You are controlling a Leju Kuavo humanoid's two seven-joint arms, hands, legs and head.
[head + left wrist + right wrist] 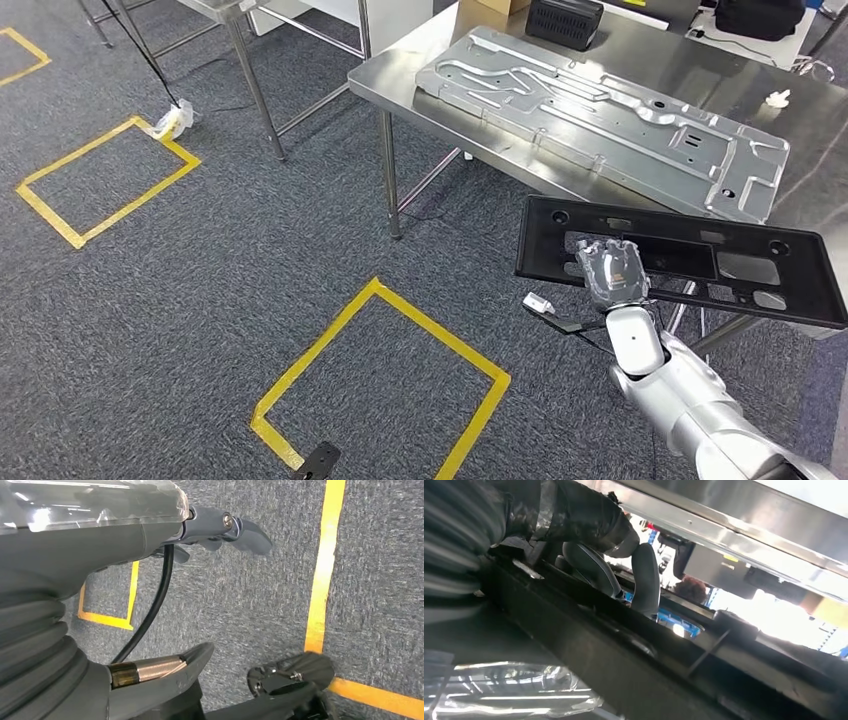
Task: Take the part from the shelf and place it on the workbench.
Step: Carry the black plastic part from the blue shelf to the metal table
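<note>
At workbench (420, 85) edge (near side): part (790, 270) in right hand (612, 272)

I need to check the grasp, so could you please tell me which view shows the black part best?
The head view: it shows the whole black part held by the right hand near the workbench edge. The right wrist view gives a dark close-up of it under the fingers.

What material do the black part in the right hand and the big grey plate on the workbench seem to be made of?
Black part: probably moulded plastic, matte, with cut-outs and thin ribs; the right hand grips it. Grey plate: likely stamped sheet metal, dull silver with pressed ridges and holes. Workbench: apparently brushed stainless steel, faintly reflective.
</note>
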